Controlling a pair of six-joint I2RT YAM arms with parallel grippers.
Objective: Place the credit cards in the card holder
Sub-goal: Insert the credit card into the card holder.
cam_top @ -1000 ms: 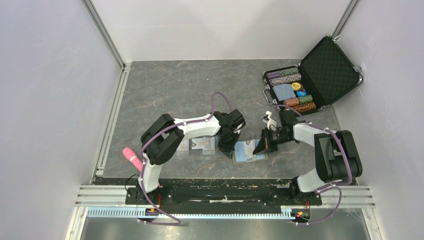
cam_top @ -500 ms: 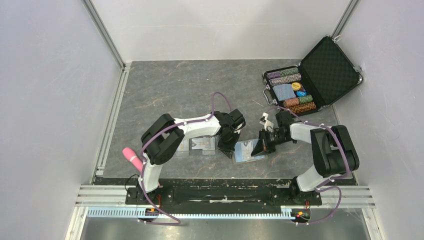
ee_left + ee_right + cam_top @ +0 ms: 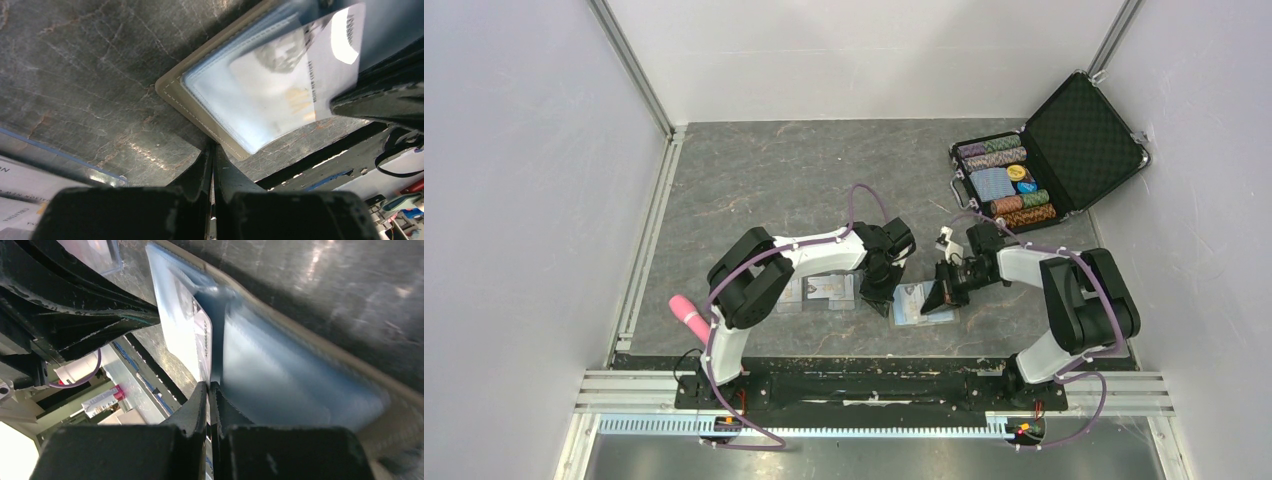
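Lying open on the desk (image 3: 754, 180) between both jaws, the one card holder (image 3: 172, 92) has the closed left jaws touching its near olive rim, grip unclear. The right jaws, pinched shut on one credit card (image 3: 186, 340), hold it edge-on in the holder's blue pocket; its print is too blurred to read.

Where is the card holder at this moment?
In the top view the card holder lies open on the table between the left gripper and the right gripper.

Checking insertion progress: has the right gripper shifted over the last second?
Yes. The right gripper has slid left, farther from the poker-chip case, over the card holder.
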